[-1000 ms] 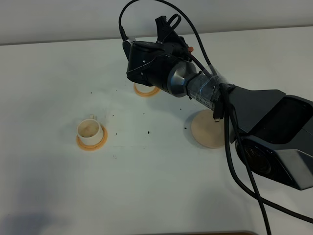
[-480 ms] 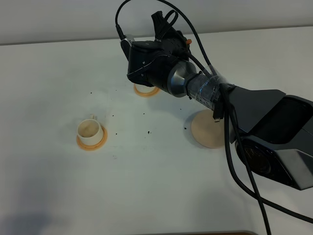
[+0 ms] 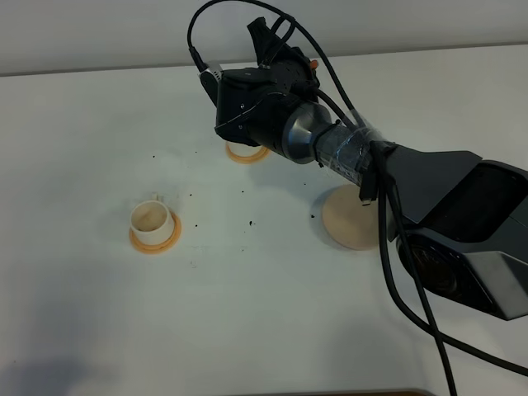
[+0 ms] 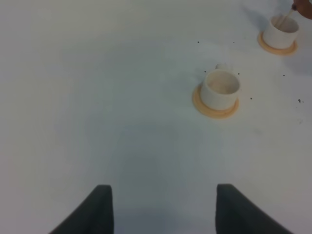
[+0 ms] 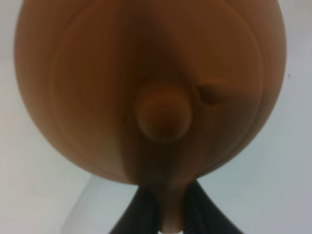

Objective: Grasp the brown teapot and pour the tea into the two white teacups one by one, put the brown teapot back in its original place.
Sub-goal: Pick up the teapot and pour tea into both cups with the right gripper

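The brown teapot (image 5: 151, 83) fills the right wrist view, lid knob toward the camera, and my right gripper (image 5: 165, 212) is shut on its handle. In the exterior view the teapot is hidden under my right arm's wrist (image 3: 256, 99), which hangs over the far orange coaster (image 3: 245, 155). The far white teacup (image 4: 280, 30) shows in the left wrist view with a thin stream running into it from the teapot's spout tip (image 4: 295, 7). The near teacup (image 3: 151, 218) stands on its coaster, also seen as the near teacup (image 4: 220, 87). My left gripper (image 4: 163, 209) is open above bare table. The beige disc (image 3: 351, 219) is bare.
Small dark specks dot the white table (image 3: 247, 223) between the cups. My right arm's black cables (image 3: 396, 247) loop above the beige disc and run off to the lower right. The table's far edge lies just beyond the far cup.
My right wrist has turned a little further and shifted slightly toward the far edge above the far cup. Cups, coasters and the disc have not moved.
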Tool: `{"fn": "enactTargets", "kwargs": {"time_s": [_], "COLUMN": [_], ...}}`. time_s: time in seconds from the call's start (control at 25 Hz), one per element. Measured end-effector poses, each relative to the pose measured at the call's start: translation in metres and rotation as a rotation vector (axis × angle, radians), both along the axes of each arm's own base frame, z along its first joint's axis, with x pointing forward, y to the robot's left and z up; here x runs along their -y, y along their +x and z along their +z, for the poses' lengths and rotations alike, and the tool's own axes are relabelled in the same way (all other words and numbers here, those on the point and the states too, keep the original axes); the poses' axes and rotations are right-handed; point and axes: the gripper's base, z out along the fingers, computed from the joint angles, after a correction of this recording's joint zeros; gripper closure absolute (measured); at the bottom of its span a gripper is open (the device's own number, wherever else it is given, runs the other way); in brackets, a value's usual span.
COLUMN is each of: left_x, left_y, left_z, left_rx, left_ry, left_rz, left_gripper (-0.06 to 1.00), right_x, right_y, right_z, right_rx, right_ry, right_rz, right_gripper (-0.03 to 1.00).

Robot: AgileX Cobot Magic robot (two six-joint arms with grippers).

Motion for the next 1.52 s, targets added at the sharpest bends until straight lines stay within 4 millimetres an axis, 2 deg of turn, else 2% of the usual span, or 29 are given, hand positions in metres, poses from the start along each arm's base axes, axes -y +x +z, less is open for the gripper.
{"fn": "enactTargets", "kwargs": {"time_s": [1.52], "left_x": [0.0], "left_y": [0.0], "left_z": [0.0], "left_rx": [0.0], "left_ry": [0.0], "left_rz": [0.0], "left_gripper": [0.48], "right_x": [-0.002], "right_y": [0.005], "right_z": [0.01], "right_rx": [0.106], "right_ry": [-0.142], "right_rz": [0.094], "right_gripper": [0.88]}}
